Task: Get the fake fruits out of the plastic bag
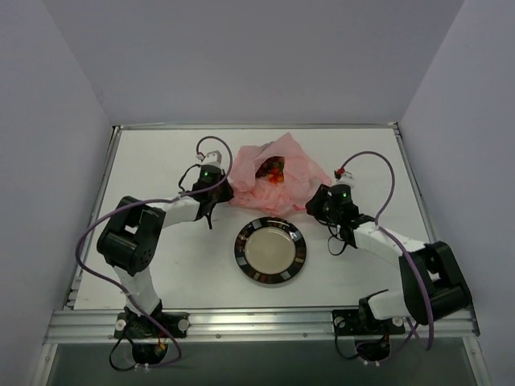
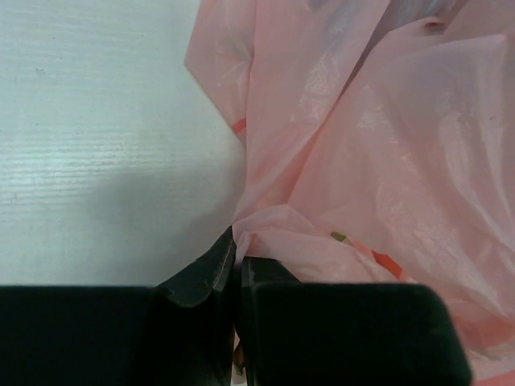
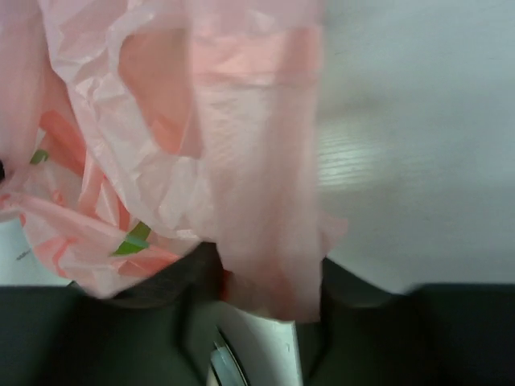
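Pink plastic bag (image 1: 251, 178) lies on the bench (image 1: 161, 161), at 12 o'clock from the dark-rimmed plate (image 1: 243, 256). The fake fruits (image 1: 274, 172) show inside its mouth. The left hand (image 2: 237, 253) is clenched on the bag's 8 o'clock edge. The right hand (image 3: 269, 273), at 4 o'clock, is released, with film hanging between its fingers.

Robot lab cell, white counter (image 1: 161, 265) boxed by plain grey walls (image 1: 241, 56), aluminium rail (image 1: 257, 323) across the bottom, cabled left arm (image 1: 129, 237) and right arm (image 1: 426, 281) bolted there.
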### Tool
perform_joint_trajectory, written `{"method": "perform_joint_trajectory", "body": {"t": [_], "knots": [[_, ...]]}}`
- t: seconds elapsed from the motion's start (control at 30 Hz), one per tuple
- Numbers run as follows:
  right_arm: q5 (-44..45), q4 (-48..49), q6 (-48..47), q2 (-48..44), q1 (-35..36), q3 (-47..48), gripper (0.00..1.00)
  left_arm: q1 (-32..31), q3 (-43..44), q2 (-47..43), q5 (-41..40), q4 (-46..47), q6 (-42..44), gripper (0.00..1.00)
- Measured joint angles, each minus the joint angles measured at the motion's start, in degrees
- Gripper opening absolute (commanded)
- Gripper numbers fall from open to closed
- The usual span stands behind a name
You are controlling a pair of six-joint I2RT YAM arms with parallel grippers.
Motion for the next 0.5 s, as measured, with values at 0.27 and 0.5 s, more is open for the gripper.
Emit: {"method": "perform_joint_trajectory", "body": {"t": [0.27,0.5], "knots": [[7.61,-9.88,-3.45,-14.67,0.90,6.56,0.61,-0.39,-6.69,-8.61,-0.28,9.64,-4.90,0.02],[11.28,-12.63,-7.82,-14.12,10.16,16.90,0.04,-1.27,-8.79,-7.82,1.14,17.22,-6.51,0.02]]}}
